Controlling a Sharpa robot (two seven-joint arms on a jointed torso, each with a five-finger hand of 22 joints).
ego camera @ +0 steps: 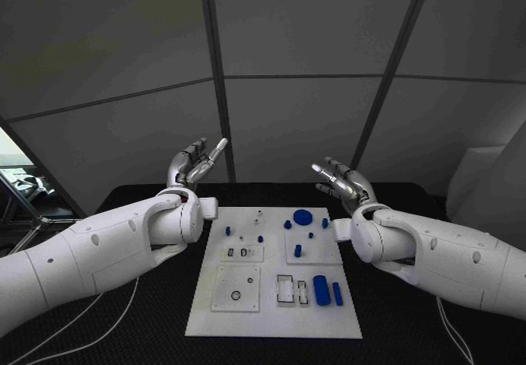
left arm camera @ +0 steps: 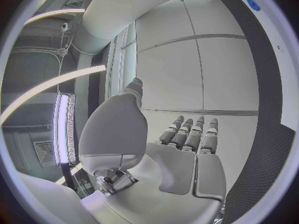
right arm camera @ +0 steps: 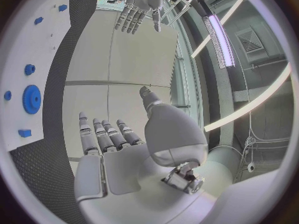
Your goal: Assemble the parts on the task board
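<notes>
Head view: your task board [ego camera: 274, 304] sits mid-table, blue parts [ego camera: 320, 289] on it (big round one [ego camera: 302, 216] at its 1 o'clock corner). Left hand [ego camera: 193, 166] is raised at the board's 11 o'clock, right hand [ego camera: 342, 181] at 1 o'clock, both off the board, fingers spread, holding nothing.

Left wrist view: left hand [left arm camera: 187, 139] fingers straight, empty.

Right wrist view: right hand [right arm camera: 106, 134] likewise, with the board [right arm camera: 47, 50] beside it.

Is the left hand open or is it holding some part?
Open. The left hand is raised above the table, fingers straight and apart, nothing between them.
</notes>
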